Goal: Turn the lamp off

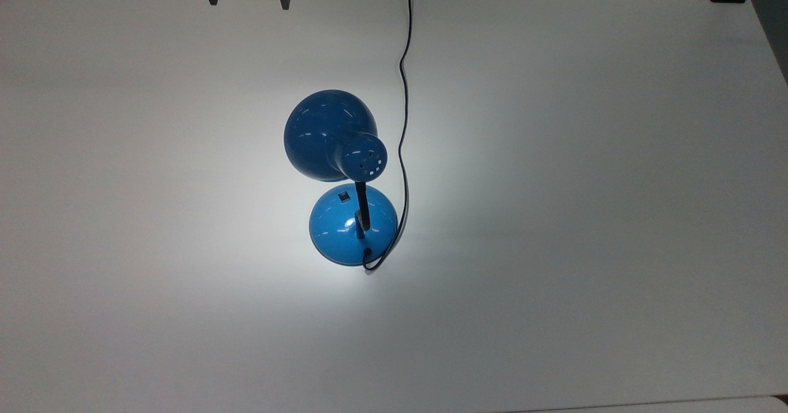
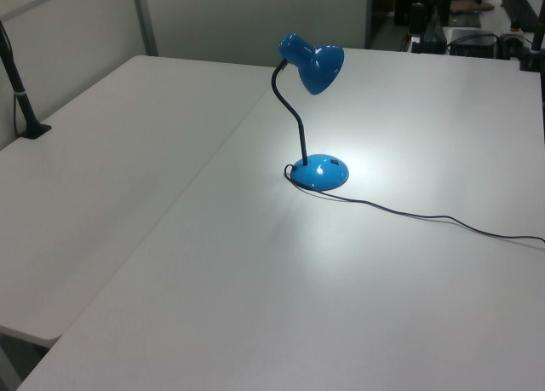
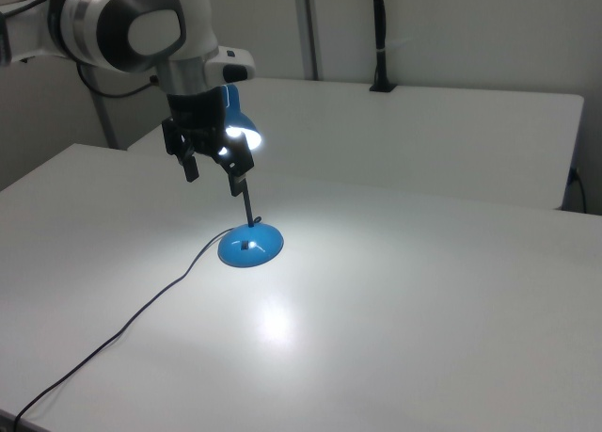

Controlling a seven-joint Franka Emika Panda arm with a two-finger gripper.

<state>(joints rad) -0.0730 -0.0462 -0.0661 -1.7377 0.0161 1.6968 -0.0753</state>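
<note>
Gripper (image 3: 213, 175): your fingers point down, jaws spread, holding nothing.
Lamp (image 3: 248, 245): lit, base below and beyond your jaws.

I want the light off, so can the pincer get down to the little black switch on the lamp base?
Probably yes: the switch sits exposed on the base, just clear of the shade, and the open pincer hangs above.

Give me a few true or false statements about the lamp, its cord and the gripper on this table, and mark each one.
1. The lamp is lit. True.
2. The gripper is pressing the switch. False: it hangs open in the air, apart from the base.
3. The cord leaves the base and runs across the table. True.
4. The shade lies on the table. False: it is held up on the gooseneck.
</note>
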